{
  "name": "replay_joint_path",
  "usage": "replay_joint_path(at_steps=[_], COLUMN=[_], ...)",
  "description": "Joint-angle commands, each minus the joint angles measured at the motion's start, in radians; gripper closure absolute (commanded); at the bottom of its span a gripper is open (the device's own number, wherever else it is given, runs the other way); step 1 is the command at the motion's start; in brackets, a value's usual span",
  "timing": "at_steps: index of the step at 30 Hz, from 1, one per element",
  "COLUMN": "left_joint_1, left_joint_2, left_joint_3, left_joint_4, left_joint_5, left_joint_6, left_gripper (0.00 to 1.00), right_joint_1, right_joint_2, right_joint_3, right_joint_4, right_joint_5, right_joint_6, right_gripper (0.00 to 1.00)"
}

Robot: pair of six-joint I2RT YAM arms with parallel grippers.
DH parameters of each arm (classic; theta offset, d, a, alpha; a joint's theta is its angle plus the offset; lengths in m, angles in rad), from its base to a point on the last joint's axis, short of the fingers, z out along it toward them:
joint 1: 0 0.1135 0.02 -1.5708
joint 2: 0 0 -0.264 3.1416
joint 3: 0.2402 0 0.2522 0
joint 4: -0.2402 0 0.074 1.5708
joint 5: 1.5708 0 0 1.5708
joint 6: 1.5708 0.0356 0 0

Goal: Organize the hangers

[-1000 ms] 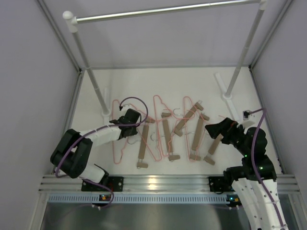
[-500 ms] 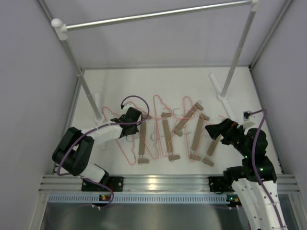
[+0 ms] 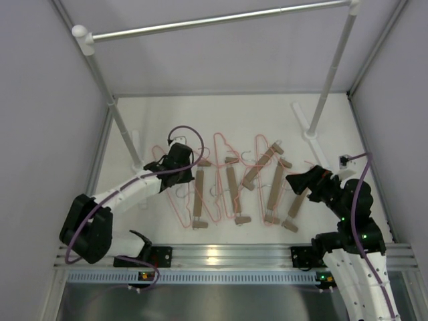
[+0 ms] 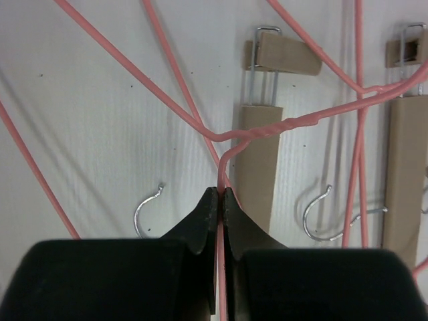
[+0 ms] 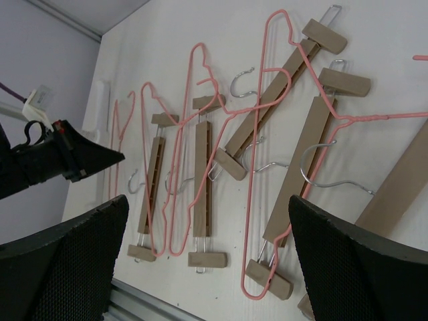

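Note:
Several pink wire hangers and tan wooden bar hangers lie mixed on the white table. My left gripper (image 3: pixel 172 162) (image 4: pixel 220 194) is shut on the neck of the leftmost pink hanger (image 4: pixel 281 126), just below its twisted joint; that hanger (image 3: pixel 175 204) trails toward the near edge. A wooden bar hanger (image 3: pixel 198 194) (image 4: pixel 257 157) lies right beside it. My right gripper (image 3: pixel 302 182) (image 5: pixel 207 200) is open and empty, held above the right end of the row, over a wooden hanger (image 3: pixel 297 200). More pink hangers (image 5: pixel 261 107) overlap wooden ones (image 5: pixel 202 177).
A silver rail (image 3: pixel 214 19) on white posts (image 3: pixel 110 100) spans the back of the table; its feet (image 3: pixel 307 125) stand at left and right. Loose silver hooks (image 4: pixel 146 210) poke out between hangers. Grey walls close both sides; a metal rail (image 3: pixel 221 254) runs along the near edge.
The rail stand has shifted left. My left gripper has moved a little further from the base with the pink hanger in it, and the arm has stretched out. The right arm has not moved.

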Motion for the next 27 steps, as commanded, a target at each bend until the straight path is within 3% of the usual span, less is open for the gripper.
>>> replay_joint_path(at_steps=[1,12,18,27], left_joint_1=[0.004,0.004,0.005,0.005], left_joint_2=[-0.082,-0.228,-0.261,-0.22], left_joint_3=[0.05,0.247,0.467,0.763], left_joint_4=[-0.033,-0.059,-0.057,0.015], left_joint_5=[0.08,0.232,0.319,0.304], left_joint_6=[0.022,-0.024,-0.088,-0.203], left_gripper=[1.0,1.0,1.0,1.0], right_joint_1=[-0.008,-0.008,-0.009,-0.009], right_joint_2=[-0.002,0.02,0.034,0.077], right_joint_3=[0.012,0.058,0.096,0.182], right_joint_4=[0.004,0.004,0.004,0.006], right_joint_5=[-0.001,0.003,0.004,0.009], right_joint_6=[0.009,-0.002,-0.006,-0.019], right_gripper=[0.0,0.01,0.0,0.01])
